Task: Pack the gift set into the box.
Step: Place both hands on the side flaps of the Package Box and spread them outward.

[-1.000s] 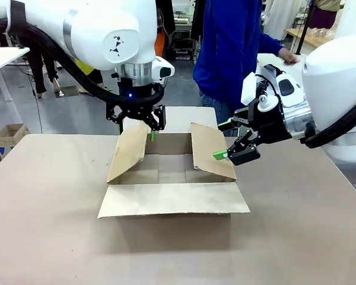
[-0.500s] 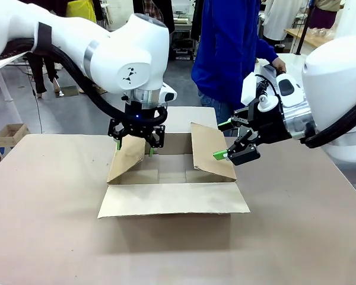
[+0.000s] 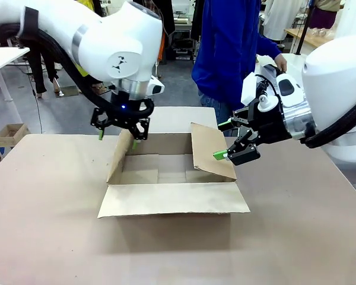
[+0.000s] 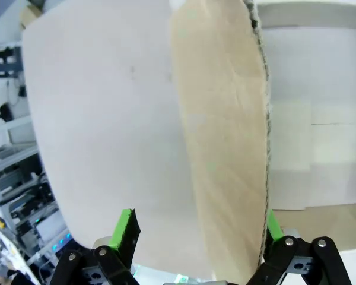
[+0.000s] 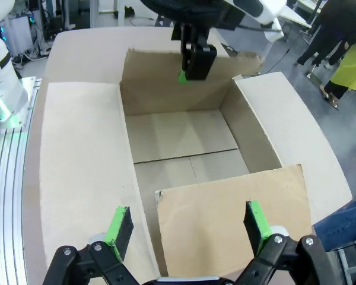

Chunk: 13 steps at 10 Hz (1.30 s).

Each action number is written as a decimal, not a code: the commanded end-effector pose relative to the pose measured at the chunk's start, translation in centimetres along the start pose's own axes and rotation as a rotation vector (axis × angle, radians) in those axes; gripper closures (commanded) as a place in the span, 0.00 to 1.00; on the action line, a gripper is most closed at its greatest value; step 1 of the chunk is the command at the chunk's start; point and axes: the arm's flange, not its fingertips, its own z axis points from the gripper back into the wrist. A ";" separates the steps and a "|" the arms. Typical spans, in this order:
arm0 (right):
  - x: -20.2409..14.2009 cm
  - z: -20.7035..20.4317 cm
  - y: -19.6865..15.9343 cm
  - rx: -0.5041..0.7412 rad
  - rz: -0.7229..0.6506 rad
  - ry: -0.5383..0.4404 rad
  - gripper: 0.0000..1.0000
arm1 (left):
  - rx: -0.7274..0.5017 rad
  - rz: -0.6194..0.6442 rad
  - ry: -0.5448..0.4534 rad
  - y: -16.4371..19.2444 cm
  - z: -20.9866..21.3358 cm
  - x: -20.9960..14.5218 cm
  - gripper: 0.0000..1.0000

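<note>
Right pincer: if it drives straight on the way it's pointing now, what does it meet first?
Most likely the right flap of the box: in the right wrist view it lies directly ahead, between the open fingers of the right pincer. The tips look just short of it, though depth is unclear.

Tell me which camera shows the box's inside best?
The right wrist view: it looks down into the box, showing floor and walls. The front view sees it low, with flaps hiding some. The left wrist view mostly shows one flap.
</note>
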 end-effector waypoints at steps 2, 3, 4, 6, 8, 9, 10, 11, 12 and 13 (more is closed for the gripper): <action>0.1 0.3 -0.2 -0.011 0.018 0.007 0.00 | 0.012 0.111 -0.039 3.9 0.3 -1.5 0.00; 0.1 0.3 -0.2 -0.011 0.018 0.007 0.00 | -0.011 0.127 -0.044 5.4 0.2 -1.8 0.00; 0.1 0.3 -0.2 -0.011 0.018 0.007 0.00 | -0.029 0.144 -0.023 6.7 -0.4 -1.7 0.00; 0.1 0.3 -0.2 -0.011 0.018 0.007 0.00 | -0.131 0.115 0.015 10.7 -3.5 -1.0 0.00; 0.1 0.3 -0.2 -0.011 0.018 0.007 0.00 | -0.313 0.101 0.023 15.0 -6.7 -1.0 0.00; 0.1 0.3 -0.2 -0.011 0.018 0.007 0.00 | -0.415 0.099 0.040 16.8 -8.8 -0.9 0.00; 0.1 0.3 -0.2 -0.011 0.018 0.007 0.00 | -0.566 0.086 0.074 18.9 -11.0 -1.0 0.00; 0.1 0.3 -0.2 -0.011 0.018 0.007 0.00 | -0.292 0.134 0.013 15.4 -7.4 0.2 0.00; 0.1 0.3 -0.2 -0.011 0.018 0.007 0.00 | -0.292 0.134 0.013 15.4 -7.4 0.2 0.00; 0.1 0.3 -0.2 -0.011 0.018 0.007 0.00 | -0.292 0.134 0.013 15.4 -7.4 0.2 0.00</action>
